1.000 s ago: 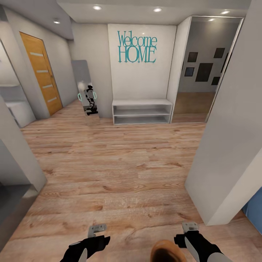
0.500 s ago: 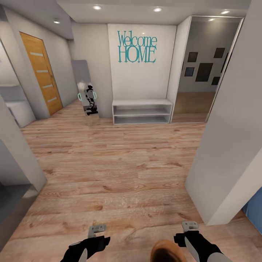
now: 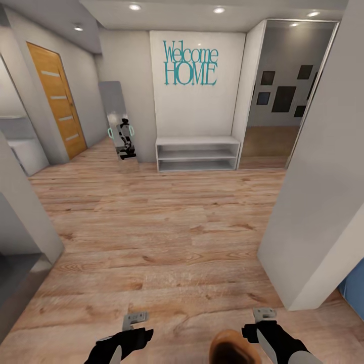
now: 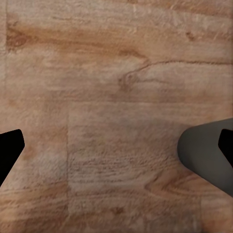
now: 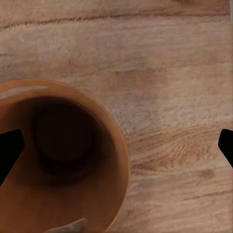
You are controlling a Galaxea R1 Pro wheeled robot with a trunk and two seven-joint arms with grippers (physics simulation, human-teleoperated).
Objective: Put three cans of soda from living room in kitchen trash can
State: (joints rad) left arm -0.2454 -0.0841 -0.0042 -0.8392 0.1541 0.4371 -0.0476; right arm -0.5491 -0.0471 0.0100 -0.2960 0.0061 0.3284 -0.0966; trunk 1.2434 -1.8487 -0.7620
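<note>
**In the white hall, trash can low between the arms**

Facing a white wall with teal "Welcome HOME" lettering (image 3: 190, 64), above a low white open shelf (image 3: 197, 154) standing on the light wood floor (image 3: 167, 227). To the left, an orange wooden door (image 3: 56, 98); beside the shelf, a tall mirror panel (image 3: 121, 129) showing a small reflection of the robot. To the right of the lettered wall, a large framed mirror panel reflecting dark picture frames on a grey wall. Ceiling spotlights above. A white wall corner (image 3: 313, 217) close by at the right.

At the bottom edge of the head view, the left gripper (image 3: 134, 318) and the right gripper (image 3: 264, 314) held low and forward over the floor, well apart. Between them, nearer the right one, the rounded brown-copper rim of the tash can (image 3: 233, 348), cut off by the picture's edge.

Left gripper (image 4: 116, 150) spread wide, floorboards between its dark fingertips and a rounded dark grey shape at the right one. Right gripper (image 5: 116, 145) likewise spread wide and empty, with the tash can (image 5: 119, 160) seen from above beneath it: tan rim, dark inside. Inside the can, a dim round shape at the bottom, too dark to identify.
</note>
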